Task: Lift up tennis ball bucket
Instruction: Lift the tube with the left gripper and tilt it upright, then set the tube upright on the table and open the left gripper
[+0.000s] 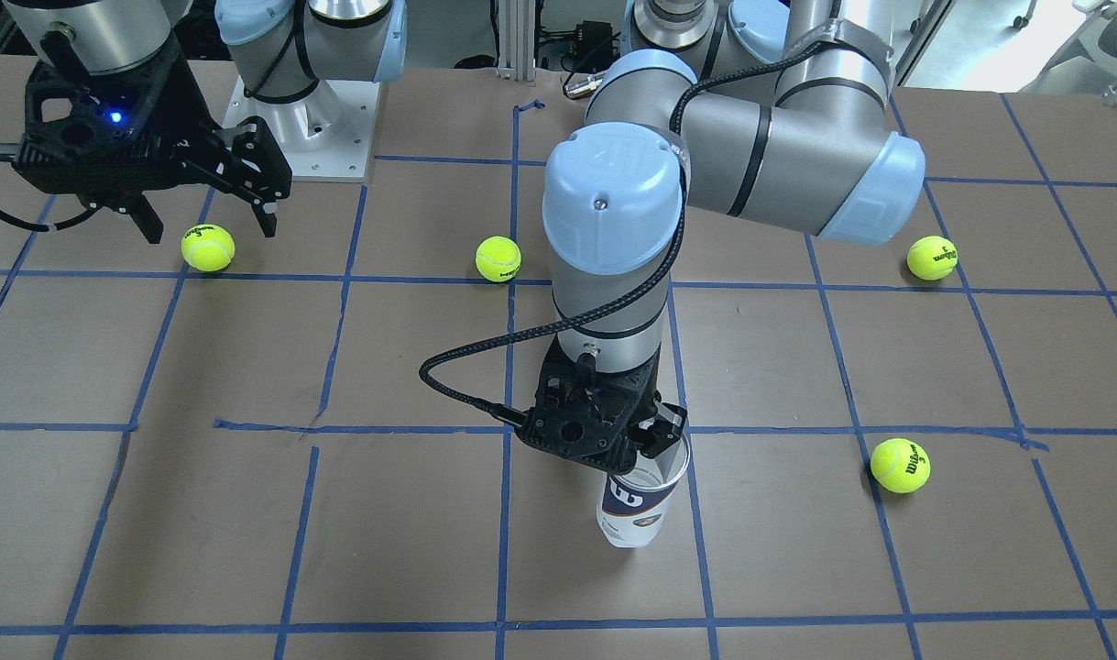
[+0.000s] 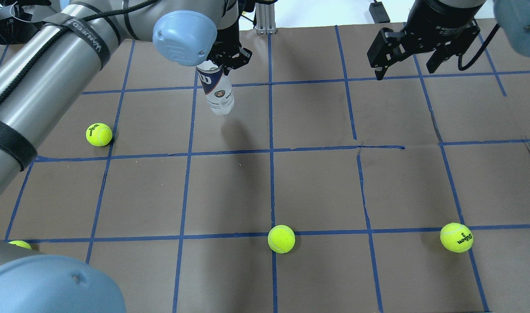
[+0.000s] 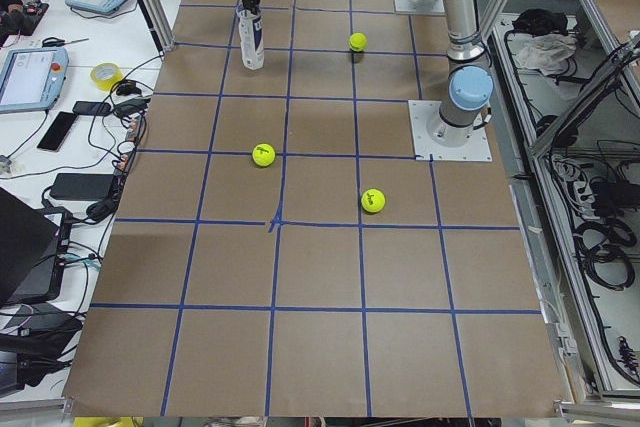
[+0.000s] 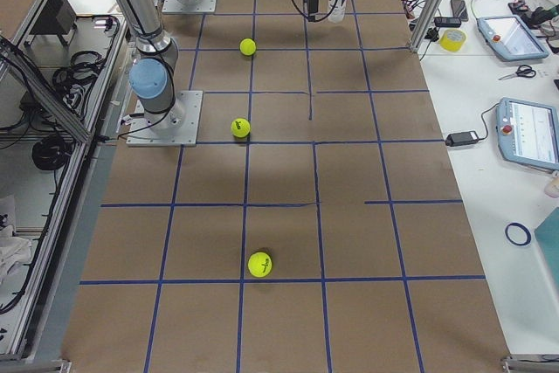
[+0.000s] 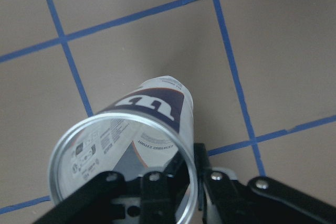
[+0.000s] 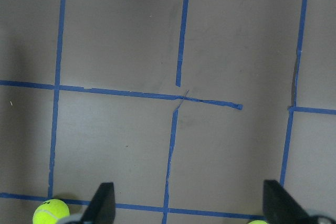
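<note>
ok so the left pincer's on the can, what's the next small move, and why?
Probably a small lowering with the left pincer, then opening it to leave the can standing on the table. It pinches only the open rim of the can, one finger inside, one outside, and the can's shadow on the table sits apart from its base, so it looks barely airborne. Sideways motion might swing it loose.

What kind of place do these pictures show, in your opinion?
Probably a robotics research lab. The left arm and right arm are mounted on a table marked with a blue tape grid, teach pendants lie on the side bench, and the left gripper holds a tennis ball bucket.
</note>
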`<state>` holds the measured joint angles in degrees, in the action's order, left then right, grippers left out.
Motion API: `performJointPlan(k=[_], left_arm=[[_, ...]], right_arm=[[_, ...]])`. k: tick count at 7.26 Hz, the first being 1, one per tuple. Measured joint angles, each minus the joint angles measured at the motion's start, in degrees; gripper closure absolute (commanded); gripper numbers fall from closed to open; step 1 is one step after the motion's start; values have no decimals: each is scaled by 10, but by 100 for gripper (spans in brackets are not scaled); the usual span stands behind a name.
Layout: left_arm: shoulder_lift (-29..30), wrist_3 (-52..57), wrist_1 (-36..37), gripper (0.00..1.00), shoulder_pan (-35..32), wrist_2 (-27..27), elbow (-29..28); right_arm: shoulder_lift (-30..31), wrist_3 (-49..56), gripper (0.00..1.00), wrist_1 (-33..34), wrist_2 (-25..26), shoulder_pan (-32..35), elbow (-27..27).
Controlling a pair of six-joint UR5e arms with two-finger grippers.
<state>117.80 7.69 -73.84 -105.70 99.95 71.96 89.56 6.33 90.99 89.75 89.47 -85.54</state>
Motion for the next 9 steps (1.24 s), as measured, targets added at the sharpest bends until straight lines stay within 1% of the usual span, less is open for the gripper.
performJointPlan(k=[1,2,3,4,7,9], left_arm=[[13,17,10,100,-3,10,1],[23,25,15,44,-4,13,3],[26,26,17,14,-4,15,6],[25,24,17,0,-4,15,8],[-1,18,8,0,-7,11,11],[-40,18,-19,0,-10,7,8]], right_arm=[[0,0,0,0,0,0,0],[0,0,0,0,0,0,-1],[0,1,0,-1,0,0,-1],[0,2,0,-1,0,0,-1],[0,2,0,-2,0,0,-1],[0,2,0,-1,0,0,-1]])
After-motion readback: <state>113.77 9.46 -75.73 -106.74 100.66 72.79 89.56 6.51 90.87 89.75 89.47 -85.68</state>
